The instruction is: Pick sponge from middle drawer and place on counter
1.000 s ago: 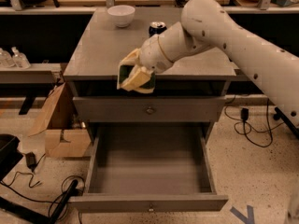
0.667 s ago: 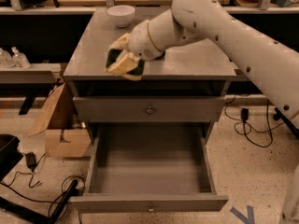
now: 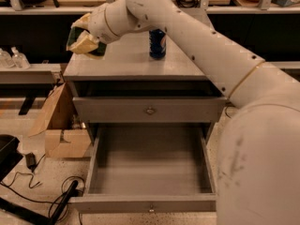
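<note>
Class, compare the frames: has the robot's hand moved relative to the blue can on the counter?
Yes. The hand, shut on the sponge, has moved left and farther back over the counter, now level with the blue can.

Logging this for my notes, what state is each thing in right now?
claw, shut on the sponge, up above the counter at its left side.
sponge, held in the claw, off the counter.
middle drawer, pulled open, nothing in it.
drawer above, closed.
soda can, upright on the counter.

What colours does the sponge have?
The sponge is dark green and yellow, camera view; the gripper holds it over the counter's left edge.
</note>
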Robot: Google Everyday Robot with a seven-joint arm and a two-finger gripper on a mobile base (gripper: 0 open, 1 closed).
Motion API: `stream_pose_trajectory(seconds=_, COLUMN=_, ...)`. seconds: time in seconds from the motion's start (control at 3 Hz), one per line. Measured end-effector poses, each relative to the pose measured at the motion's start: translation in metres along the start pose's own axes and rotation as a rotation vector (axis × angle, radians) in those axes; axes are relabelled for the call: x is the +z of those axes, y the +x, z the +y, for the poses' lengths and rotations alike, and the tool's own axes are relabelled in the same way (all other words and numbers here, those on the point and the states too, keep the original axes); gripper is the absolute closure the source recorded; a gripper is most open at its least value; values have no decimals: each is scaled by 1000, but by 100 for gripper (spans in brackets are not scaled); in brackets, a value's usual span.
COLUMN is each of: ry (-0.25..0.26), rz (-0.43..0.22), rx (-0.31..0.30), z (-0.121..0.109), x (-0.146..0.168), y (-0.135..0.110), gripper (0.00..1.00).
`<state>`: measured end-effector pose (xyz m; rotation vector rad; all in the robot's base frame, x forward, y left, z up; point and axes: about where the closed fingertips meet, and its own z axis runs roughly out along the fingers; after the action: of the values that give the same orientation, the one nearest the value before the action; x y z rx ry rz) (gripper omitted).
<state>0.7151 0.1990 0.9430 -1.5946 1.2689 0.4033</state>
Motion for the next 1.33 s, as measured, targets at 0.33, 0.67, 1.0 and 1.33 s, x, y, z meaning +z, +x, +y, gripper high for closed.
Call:
stream_pose_trajectory(seconds=0.33, ry=-39, rz=-55, rx=-155, z=-20, x=72, y=-1, gripper=100)
stream_pose_trajectory(seconds=0.67, ry=-46, rz=-47, rx=-226, z=-32, x=100, y=19, gripper=100)
stream_pose_trajectory(seconds=1.0, ry=-13, rz=31, rx=-249, z=-49, x=101, y=56, gripper=100)
stream_pose_trajectory(seconds=1.33, ry=30, rz=128, rx=-253, z=-64, x=85, y=86, gripper=100)
